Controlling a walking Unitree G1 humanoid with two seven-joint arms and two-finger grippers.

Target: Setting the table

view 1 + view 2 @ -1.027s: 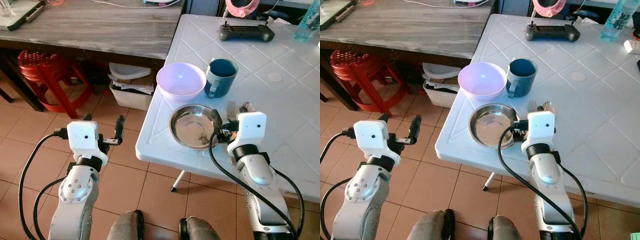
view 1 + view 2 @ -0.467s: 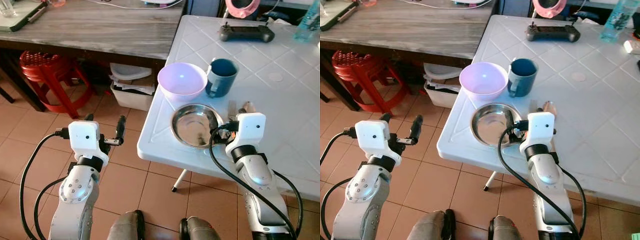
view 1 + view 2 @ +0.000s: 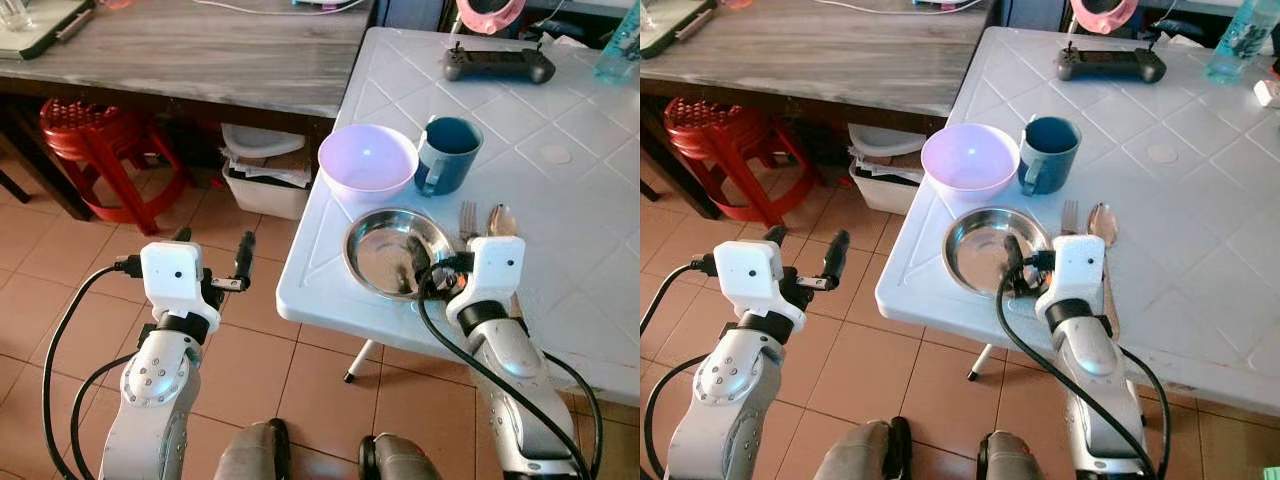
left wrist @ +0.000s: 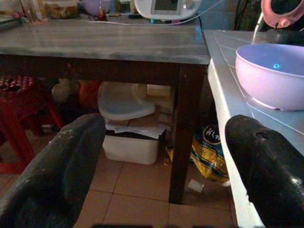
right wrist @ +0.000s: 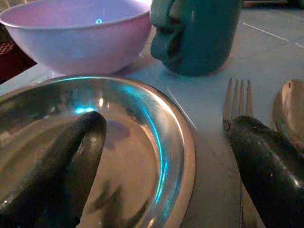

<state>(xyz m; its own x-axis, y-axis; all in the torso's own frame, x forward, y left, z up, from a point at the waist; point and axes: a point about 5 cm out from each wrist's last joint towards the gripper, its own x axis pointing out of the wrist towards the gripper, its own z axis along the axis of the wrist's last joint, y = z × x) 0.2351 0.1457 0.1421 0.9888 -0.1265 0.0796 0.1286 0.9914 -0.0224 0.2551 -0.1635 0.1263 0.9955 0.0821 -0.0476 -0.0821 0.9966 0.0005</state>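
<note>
Right wrist view: gripper [image 5: 161, 161] finger inside steel plate [image 5: 166, 142].

A glossy metal plate [image 3: 392, 251] and matt plastic bowl [image 3: 367, 162] sit on the smooth white plastic table [image 3: 560, 210].

Two dishes — one lilac bowl [image 3: 367, 160], one steel plate [image 3: 390, 250] — one mug [image 3: 449, 154], fork [image 3: 466, 220], spoon [image 3: 502, 219].

A: Where's the dishware?
B: Near the table corner — lilac plastic bowl [image 3: 367, 160] upright, teal mug [image 3: 448, 155] just beside it, handle toward the robot.
A: And the rest?
B: Shallow steel plate [image 3: 392, 251] in front of the bowl; fork [image 3: 466, 219] and spoon [image 3: 501, 221] lie side by side beside the plate — tines and spoon bowl toward the mug.
</note>
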